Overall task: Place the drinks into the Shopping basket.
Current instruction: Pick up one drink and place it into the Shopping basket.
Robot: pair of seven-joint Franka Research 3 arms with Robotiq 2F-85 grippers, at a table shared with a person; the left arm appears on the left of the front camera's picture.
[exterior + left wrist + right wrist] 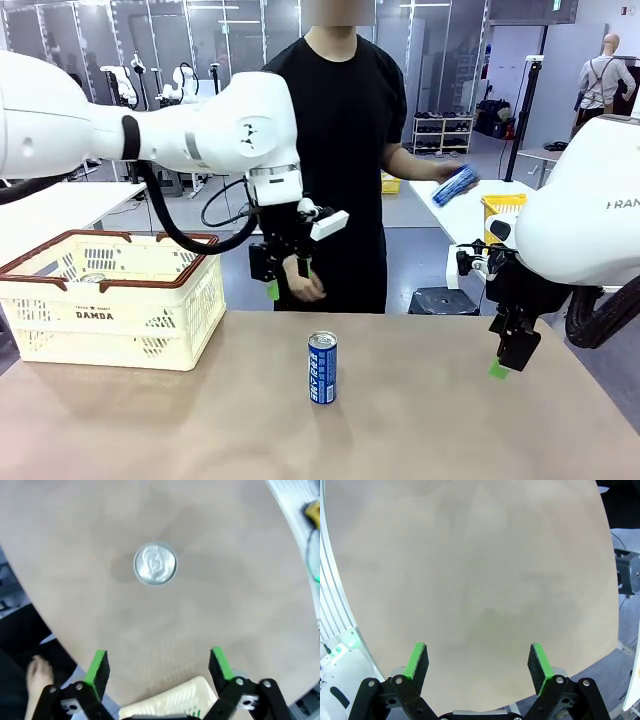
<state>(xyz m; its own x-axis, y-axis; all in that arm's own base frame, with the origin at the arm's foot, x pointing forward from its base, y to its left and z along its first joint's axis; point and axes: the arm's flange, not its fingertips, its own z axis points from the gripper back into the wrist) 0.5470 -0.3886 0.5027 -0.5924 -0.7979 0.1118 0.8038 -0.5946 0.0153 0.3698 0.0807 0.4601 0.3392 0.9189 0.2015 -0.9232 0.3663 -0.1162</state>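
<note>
Nearest to me, the blue and white can (322, 367) stands upright on the table (150, 430), roughly mid-table, touching nothing. Its long axis is vertical. In the left wrist view I look straight down on its silver top (155, 563).

The right gripper (508, 358) hangs well above the table's right side, well apart from the can, with its jaws spread wide and nothing between them. In its wrist view the right gripper (477, 655) has bare tabletop beneath it.

The left gripper (287, 278) hangs higher, above the table's far edge and slightly to the can's left. Its jaws are spread wide and empty. In its own view the left gripper (159, 660) has the can top ahead of the fingertips and centred between the two pads. I judge the left arm the better placed: it needs a short advance over the can, then a straight descent along the can's axis.

The Shopping basket (120, 283) sits at the table's left, well apart from the can, on the left arm's side.

Beyond the table, a person's hand (432, 172) holds another blue and white can (455, 185).
</note>
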